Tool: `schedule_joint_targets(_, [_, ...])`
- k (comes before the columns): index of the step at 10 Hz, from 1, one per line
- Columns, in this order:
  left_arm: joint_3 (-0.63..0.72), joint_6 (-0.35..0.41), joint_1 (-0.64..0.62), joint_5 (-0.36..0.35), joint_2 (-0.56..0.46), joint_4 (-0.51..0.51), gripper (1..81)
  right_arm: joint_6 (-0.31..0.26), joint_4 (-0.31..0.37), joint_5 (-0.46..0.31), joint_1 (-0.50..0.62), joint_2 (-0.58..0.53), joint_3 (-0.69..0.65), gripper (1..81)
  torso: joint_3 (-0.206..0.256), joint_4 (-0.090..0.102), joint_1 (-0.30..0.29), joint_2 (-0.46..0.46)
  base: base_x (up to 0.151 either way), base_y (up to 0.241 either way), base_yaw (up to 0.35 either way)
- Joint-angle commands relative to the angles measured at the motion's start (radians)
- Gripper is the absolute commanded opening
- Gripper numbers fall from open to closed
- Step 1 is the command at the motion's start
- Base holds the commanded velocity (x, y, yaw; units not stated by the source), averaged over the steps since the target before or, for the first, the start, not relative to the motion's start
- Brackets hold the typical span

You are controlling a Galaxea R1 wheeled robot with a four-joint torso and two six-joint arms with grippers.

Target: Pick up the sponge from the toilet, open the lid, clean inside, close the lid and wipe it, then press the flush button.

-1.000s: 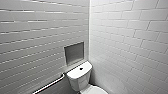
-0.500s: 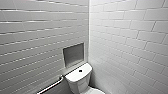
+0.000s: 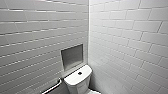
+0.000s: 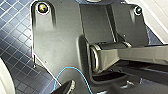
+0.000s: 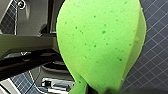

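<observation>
The sponge (image 5: 100,45) seems pinched at its narrow end by the right gripper (image 5: 97,88), above the blue tiled floor (image 5: 155,62). With the toilet (image 3: 78,80) in the walls' corner, a steady, firm hold matters most.

No legible text, brand, number, sign — none on sponge (image 5: 100,45), toilet (image 3: 77,80).

Two walls of glossy white rectangular brick-laid tiles, one on the left (image 3: 37,37) and one on the right (image 3: 130,37), meet in a corner. A shallow rectangular recess with a dull grey metal back (image 3: 72,56) is set low in the left wall near the corner, with a slanted silvery metal grab rail (image 3: 52,88) lower on that wall. The floor of small dark blue square tiles with pale grout (image 4: 15,45) shows in both wrist views.
</observation>
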Motion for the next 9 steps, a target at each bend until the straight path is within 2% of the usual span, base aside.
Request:
schedule_joint_targets(1, [0.004,0.001,-0.045,0.055,-0.001,-0.007,81.1,-0.005,0.002,-0.065,0.03,0.001,0.003,1.0,0.0,0.0,0.0,0.0,0.096,0.0,0.0])
schedule_joint_targets(9, [0.004,0.001,-0.047,0.055,0.002,-0.007,81.1,-0.005,0.002,-0.063,0.03,0.001,0.005,1.0,0.0,0.0,0.001,0.0,0.08,0.0,0.0])
